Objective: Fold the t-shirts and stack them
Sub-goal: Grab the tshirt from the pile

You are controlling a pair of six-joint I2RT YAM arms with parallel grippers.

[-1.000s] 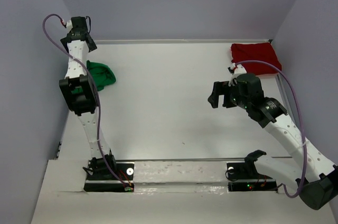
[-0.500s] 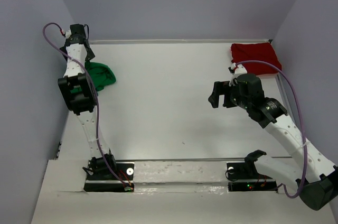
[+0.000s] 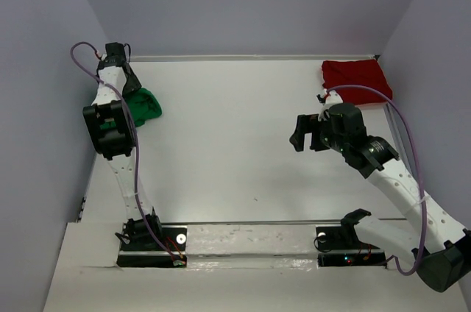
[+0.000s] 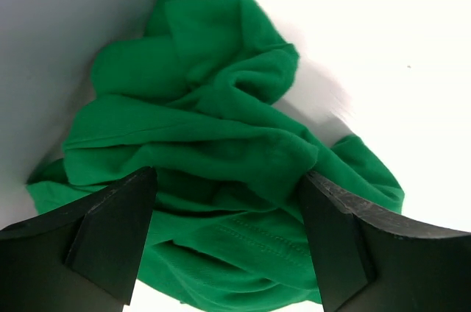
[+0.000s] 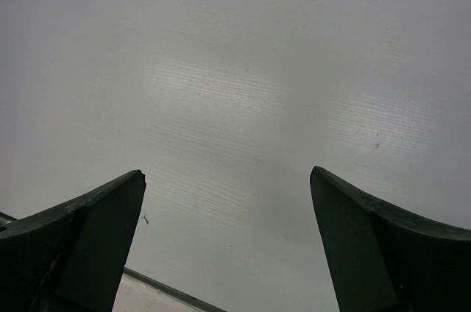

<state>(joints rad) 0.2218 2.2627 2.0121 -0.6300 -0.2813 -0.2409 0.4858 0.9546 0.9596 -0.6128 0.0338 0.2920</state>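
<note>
The left hand [image 4: 224,179] is spread wide, its two fingers set either side of the crumpled green t-shirt [image 4: 213,121], which lies bunched straight ahead of it against the wall [image 4: 59,32]. The right hand [image 5: 227,176] is also spread wide, over bare bench [image 3: 221,143], holding nothing. The dark red t-shirt [image 3: 355,78] lies beyond it and off to its right, apart.
</note>
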